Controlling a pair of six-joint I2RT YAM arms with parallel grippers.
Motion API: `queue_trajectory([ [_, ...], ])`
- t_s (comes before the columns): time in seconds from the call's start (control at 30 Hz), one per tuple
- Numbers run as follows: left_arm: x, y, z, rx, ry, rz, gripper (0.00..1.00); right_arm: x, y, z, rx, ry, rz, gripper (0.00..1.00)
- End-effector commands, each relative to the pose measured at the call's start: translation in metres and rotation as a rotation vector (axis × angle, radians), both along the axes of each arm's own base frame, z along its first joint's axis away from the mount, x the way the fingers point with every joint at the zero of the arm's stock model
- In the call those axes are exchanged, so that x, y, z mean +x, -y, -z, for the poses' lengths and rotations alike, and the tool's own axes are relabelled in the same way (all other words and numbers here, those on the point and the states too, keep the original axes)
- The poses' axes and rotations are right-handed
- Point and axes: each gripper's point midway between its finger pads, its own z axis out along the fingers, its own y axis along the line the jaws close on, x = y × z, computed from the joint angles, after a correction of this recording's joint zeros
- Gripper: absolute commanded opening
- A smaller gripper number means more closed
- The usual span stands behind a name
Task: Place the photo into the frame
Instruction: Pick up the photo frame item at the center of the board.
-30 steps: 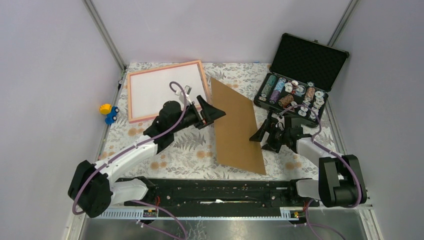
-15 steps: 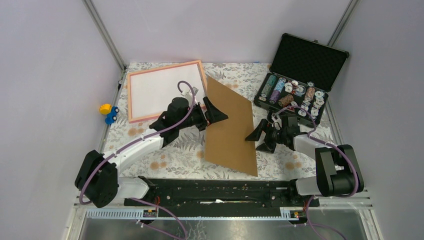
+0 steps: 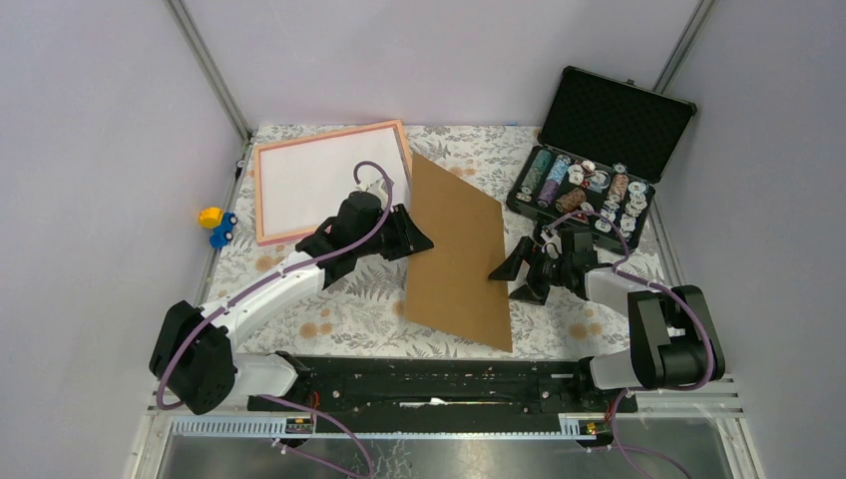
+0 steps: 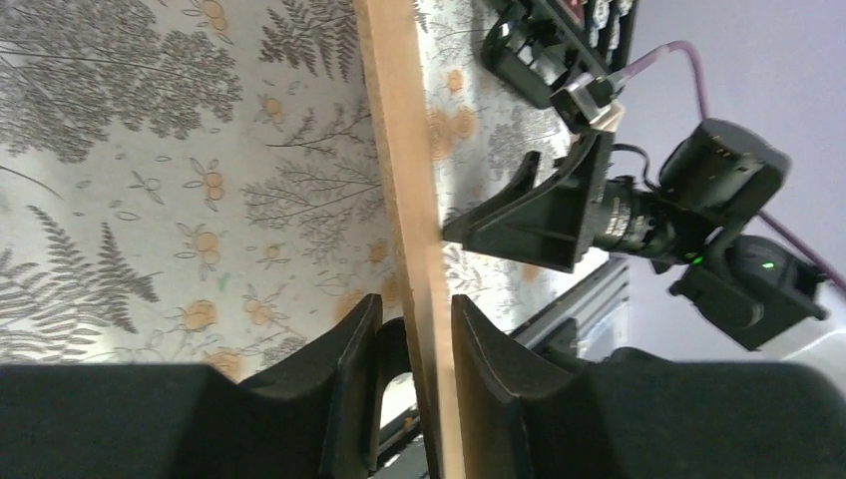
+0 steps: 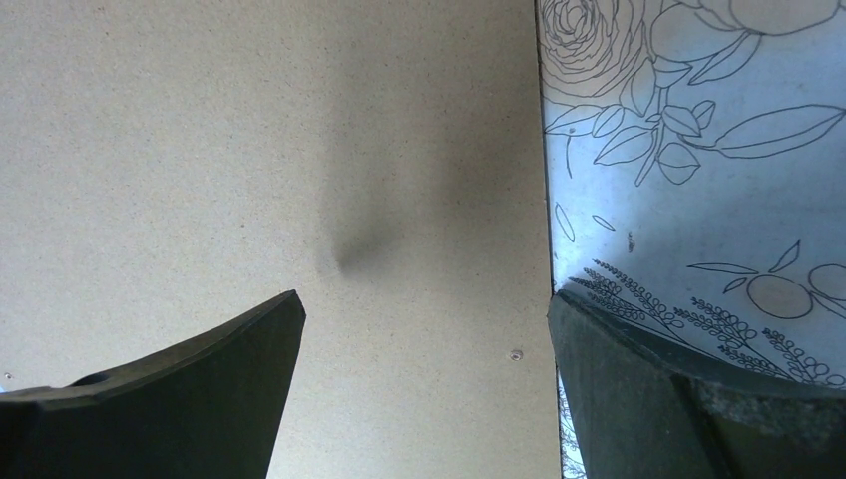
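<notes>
The salmon-pink frame (image 3: pixel 329 135) lies flat at the back left, its inside plain white. The photo's picture shows in no view. A plain brown board (image 3: pixel 459 254) lies slantwise in the middle. My left gripper (image 3: pixel 417 239) straddles the board's left edge. In the left wrist view the board (image 4: pixel 404 150) runs edge-on between the narrowed jaws of that gripper (image 4: pixel 416 299), with a thin gap on each side. My right gripper (image 3: pixel 502 285) stands wide open at the board's right edge. The right wrist view has the board (image 5: pixel 299 150) filling the space between that gripper's (image 5: pixel 424 299) fingers.
An open black case (image 3: pixel 619 120) with rows of chips (image 3: pixel 579 185) stands at the back right. A small yellow and blue toy (image 3: pixel 214 225) sits beyond the cloth's left edge. A floral tablecloth (image 3: pixel 349 309) covers the table. Grey walls close in on three sides.
My left gripper's jaws have narrowed from wide open around the board's left edge. The board has swung and slid left. The right gripper moved slightly left with the board's right edge.
</notes>
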Motion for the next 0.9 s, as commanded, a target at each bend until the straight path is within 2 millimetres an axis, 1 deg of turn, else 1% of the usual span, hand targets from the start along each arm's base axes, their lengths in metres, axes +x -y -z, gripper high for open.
queue_trajectory([
  [0.0, 0.011, 0.001, -0.027, 0.018, 0.095, 0.009, 0.3, 0.009, -0.005, -0.01, 0.004, 0.064, -0.029, 1.0],
  [0.13, 0.013, -0.006, -0.028, 0.059, 0.101, 0.019, 0.18, 0.011, -0.001, -0.01, -0.032, 0.078, -0.029, 1.0],
  [0.27, 0.015, -0.012, -0.028, 0.059, 0.095, 0.041, 0.0, 0.015, 0.007, -0.011, -0.1, 0.105, -0.034, 1.0],
  [0.37, 0.016, -0.017, -0.032, 0.052, 0.101, 0.064, 0.0, 0.017, 0.014, -0.012, -0.158, 0.107, -0.031, 1.0],
  [0.47, 0.019, -0.022, -0.044, 0.057, 0.135, 0.082, 0.0, 0.021, 0.02, -0.016, -0.2, 0.127, -0.027, 1.0],
  [0.63, 0.021, -0.031, -0.075, 0.1, 0.229, 0.106, 0.0, 0.027, 0.026, -0.018, -0.244, 0.149, -0.019, 1.0],
  [0.73, 0.025, -0.042, -0.09, 0.157, 0.289, 0.081, 0.0, 0.031, 0.028, -0.02, -0.27, 0.167, -0.025, 1.0],
  [0.87, 0.027, -0.059, -0.112, 0.231, 0.385, 0.046, 0.0, 0.037, 0.032, -0.024, -0.357, 0.207, -0.028, 1.0],
])
